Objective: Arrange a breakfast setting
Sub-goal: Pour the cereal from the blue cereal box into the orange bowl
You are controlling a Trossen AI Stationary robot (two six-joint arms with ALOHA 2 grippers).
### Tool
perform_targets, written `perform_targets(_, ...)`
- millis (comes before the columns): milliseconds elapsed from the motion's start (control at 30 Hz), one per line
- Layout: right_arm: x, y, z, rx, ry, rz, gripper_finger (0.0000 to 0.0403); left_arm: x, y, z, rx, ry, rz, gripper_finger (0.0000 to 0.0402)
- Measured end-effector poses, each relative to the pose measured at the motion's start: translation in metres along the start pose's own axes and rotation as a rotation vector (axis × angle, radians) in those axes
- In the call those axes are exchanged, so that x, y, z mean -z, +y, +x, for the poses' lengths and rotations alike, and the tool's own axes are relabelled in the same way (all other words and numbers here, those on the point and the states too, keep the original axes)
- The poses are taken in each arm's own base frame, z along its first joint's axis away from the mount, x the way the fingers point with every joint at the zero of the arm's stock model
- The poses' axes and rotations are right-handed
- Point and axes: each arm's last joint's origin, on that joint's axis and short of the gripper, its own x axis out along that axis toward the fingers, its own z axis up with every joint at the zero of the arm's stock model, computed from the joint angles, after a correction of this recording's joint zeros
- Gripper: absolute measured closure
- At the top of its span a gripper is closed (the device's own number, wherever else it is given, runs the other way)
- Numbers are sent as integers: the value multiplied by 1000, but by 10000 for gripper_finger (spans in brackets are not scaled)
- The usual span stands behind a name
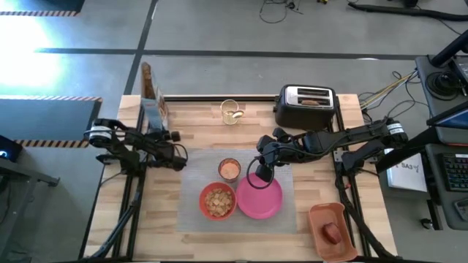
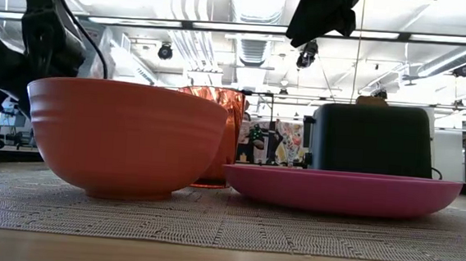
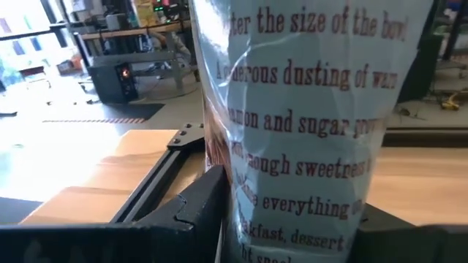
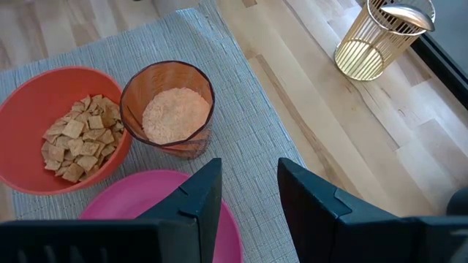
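While the right gripper (image 4: 248,191) hangs empty with jaws parted over the pink plate (image 1: 260,199) on the grey mat (image 1: 196,166), the left gripper (image 3: 292,219) is clamped on a cereal box (image 3: 307,117) near the table's far-left edge, beside the cereal-filled bowl (image 1: 218,201) and cup (image 1: 229,169).

Left gripper (image 1: 156,130) held low at table's left rear, jaws clamped. Right gripper (image 4: 248,191) raised mid-table, fingers parted.

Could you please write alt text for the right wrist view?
The right tool, open and empty, hovers over a round pink plate on a grey woven mat. Beside it stand an orange bowl of cereal squares and a tinted cup of pale powder.
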Motion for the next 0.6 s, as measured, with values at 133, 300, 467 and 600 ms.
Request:
perform_targets(133, 0, 0, 0, 0, 0, 0, 280, 1, -4, -3, 20, 8, -7, 267)
perform_targets(300, 0, 0, 0, 0, 0, 0, 280, 3, -5, -4, 7, 48, -32, 267)
perform_targets(467, 0, 0, 0, 0, 0, 0, 280, 6, -5, -7, -1, 99, -21, 267)
perform_targets(600, 0, 0, 0, 0, 0, 0, 280, 6, -3, -9, 6, 101, -13, 267)
